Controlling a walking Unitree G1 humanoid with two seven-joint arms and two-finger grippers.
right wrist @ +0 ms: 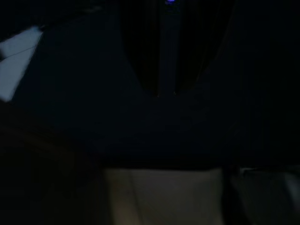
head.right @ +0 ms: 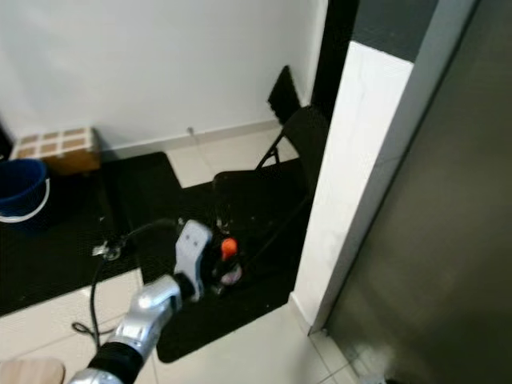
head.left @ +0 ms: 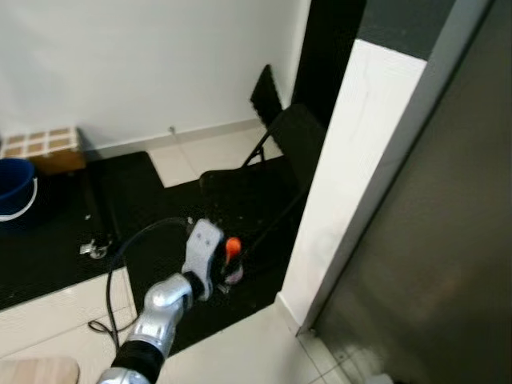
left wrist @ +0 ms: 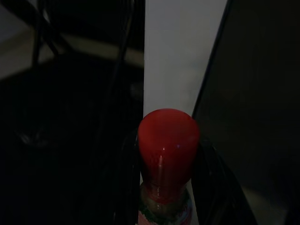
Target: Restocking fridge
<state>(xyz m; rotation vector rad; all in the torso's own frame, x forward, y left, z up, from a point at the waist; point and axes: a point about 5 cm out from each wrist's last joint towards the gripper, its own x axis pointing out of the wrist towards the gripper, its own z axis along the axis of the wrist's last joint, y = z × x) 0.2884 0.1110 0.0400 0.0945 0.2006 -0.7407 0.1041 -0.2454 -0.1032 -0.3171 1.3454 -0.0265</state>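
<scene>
Left gripper [head.left: 231,262] clamped on red-capped bottle [left wrist: 168,154]; black chair [head.left: 276,164] just beyond, white pillar [head.left: 352,168] to its right.

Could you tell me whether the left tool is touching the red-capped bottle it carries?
Touching. In the left wrist view the two black fingers press against both sides of the bottle's red cap, with no gap visible on either side.

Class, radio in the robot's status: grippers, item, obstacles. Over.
Left gripper shut on red-capped bottle, held out front. Right arm idle, view dark. Folding chair and white pillar ahead.
</scene>
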